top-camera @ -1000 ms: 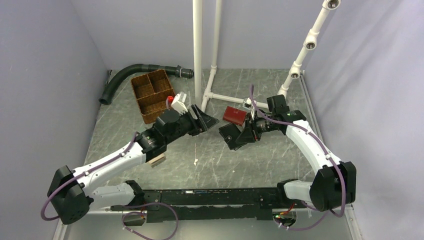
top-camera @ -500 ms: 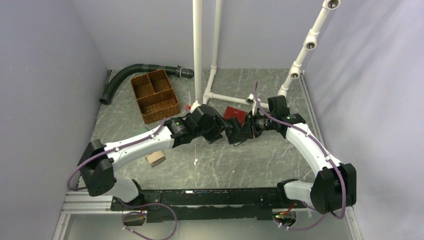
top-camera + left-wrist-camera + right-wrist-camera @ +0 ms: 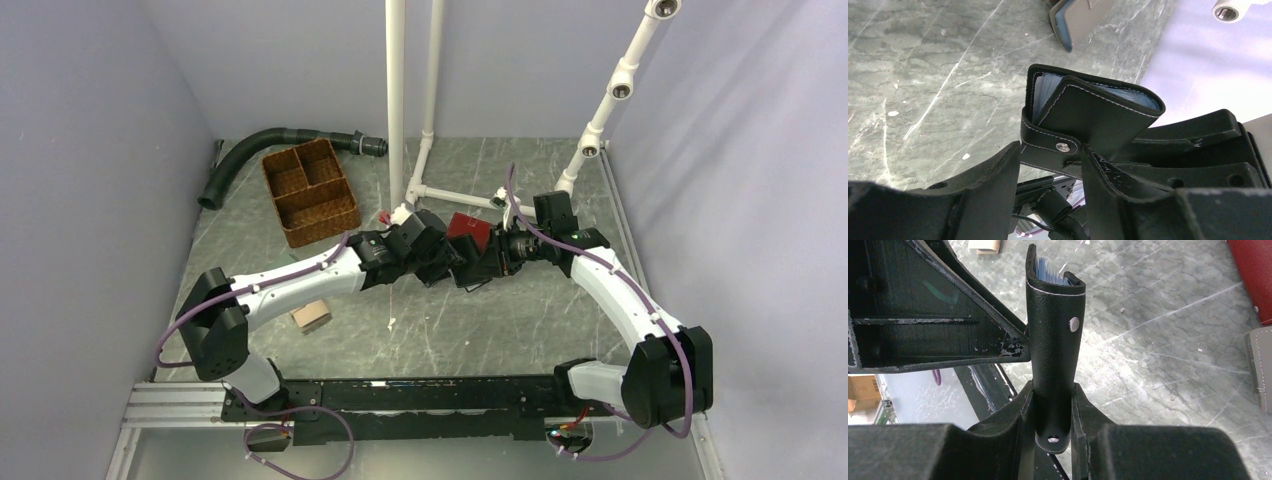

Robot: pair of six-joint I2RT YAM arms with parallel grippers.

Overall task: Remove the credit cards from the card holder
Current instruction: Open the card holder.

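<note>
The card holder (image 3: 470, 268) is a black bifold with white stitching and a snap strap, held off the table between the two arms. My right gripper (image 3: 1053, 405) is shut on its lower end, with the holder (image 3: 1055, 330) standing up from the jaws. Light blue inner sleeves (image 3: 1048, 272) show in its top gap. My left gripper (image 3: 1050, 175) is open, its fingers either side of the holder's strap (image 3: 1062, 146). The holder (image 3: 1093, 115) is slightly splayed there. The credit cards are hidden inside. In the top view my left gripper (image 3: 452, 262) meets my right gripper (image 3: 482, 265).
A red wallet (image 3: 468, 229) lies just behind the grippers and a grey wallet (image 3: 1260, 365) beside it. A wicker basket (image 3: 309, 190) and a black hose (image 3: 270, 145) sit back left. White pipes (image 3: 420, 120) stand behind. A small tan block (image 3: 311, 316) lies front left.
My left arm has moved a short way right to the card holder, its open fingers now around the strap. My right gripper has kept hold of the holder, shifting slightly.
</note>
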